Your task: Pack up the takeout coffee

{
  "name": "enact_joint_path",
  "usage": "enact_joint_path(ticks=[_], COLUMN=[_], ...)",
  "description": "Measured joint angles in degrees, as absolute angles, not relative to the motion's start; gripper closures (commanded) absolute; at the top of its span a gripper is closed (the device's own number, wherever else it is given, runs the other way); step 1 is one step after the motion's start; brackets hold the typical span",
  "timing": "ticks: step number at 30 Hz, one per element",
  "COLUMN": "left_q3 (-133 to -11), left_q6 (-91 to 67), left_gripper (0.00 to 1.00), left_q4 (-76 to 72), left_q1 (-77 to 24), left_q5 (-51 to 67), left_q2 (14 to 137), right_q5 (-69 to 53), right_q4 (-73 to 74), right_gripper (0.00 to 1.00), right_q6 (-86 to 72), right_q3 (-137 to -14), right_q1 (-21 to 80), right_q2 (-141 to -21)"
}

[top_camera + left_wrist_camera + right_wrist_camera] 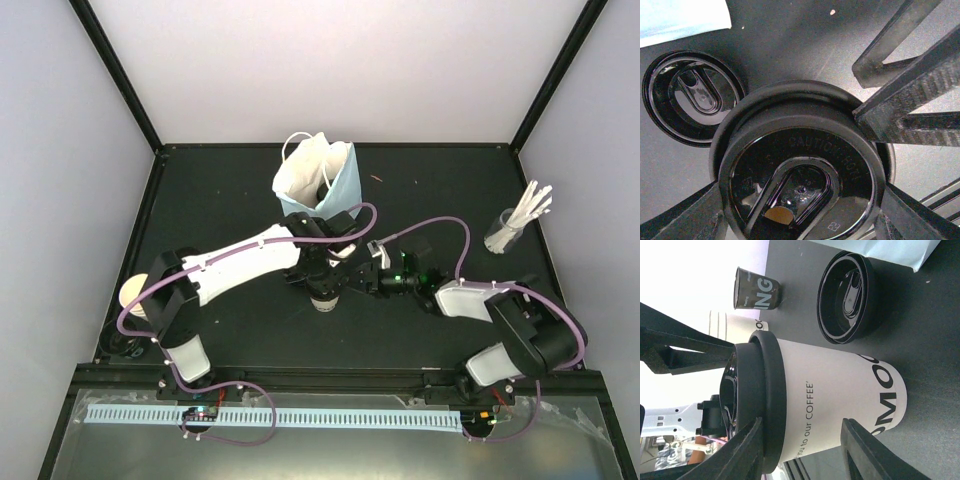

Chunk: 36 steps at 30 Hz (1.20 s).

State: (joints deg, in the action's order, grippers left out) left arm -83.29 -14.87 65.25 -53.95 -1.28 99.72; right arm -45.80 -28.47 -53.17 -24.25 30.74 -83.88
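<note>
A cream paper cup [840, 395] with a black lid [800, 175] stands upright mid-table [326, 300]. My left gripper [800, 220] comes down over it [325, 288], a finger on each side of the lid's rim, and grips the lid. My right gripper [802, 450] is open beside the cup on its right [362, 278]; its fingers [905, 110] reach the lid's edge without gripping. A spare black lid [690, 97] lies on the table by the cup and also shows in the right wrist view [845, 297]. The brown pulp carrier is out of view.
The light-blue paper bag [315, 180] stands open just behind the cup. The glass of white sticks [510, 228] is at the right. A second cream cup [133, 297] and a dark cup [755, 290] stand near the table's left edge.
</note>
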Motion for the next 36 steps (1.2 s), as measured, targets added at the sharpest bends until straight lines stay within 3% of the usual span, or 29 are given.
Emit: enact_joint_path(ticks=[15, 36], left_q3=[-82.0, -81.6], left_q6=[-14.8, -14.5], left_gripper=[0.27, 0.27], left_q4=[63.8, 63.4], left_q1=[-54.0, -54.0], left_q5=[-1.3, -1.4], left_q2=[99.2, 99.0], right_q5=[-51.6, -51.5], right_q4=[-18.9, -24.8], right_gripper=[0.55, 0.55], right_q6=[-51.6, -51.5], right_q3=[-32.3, -38.5], right_q1=[28.9, 30.2], right_q2=[-88.8, -97.4])
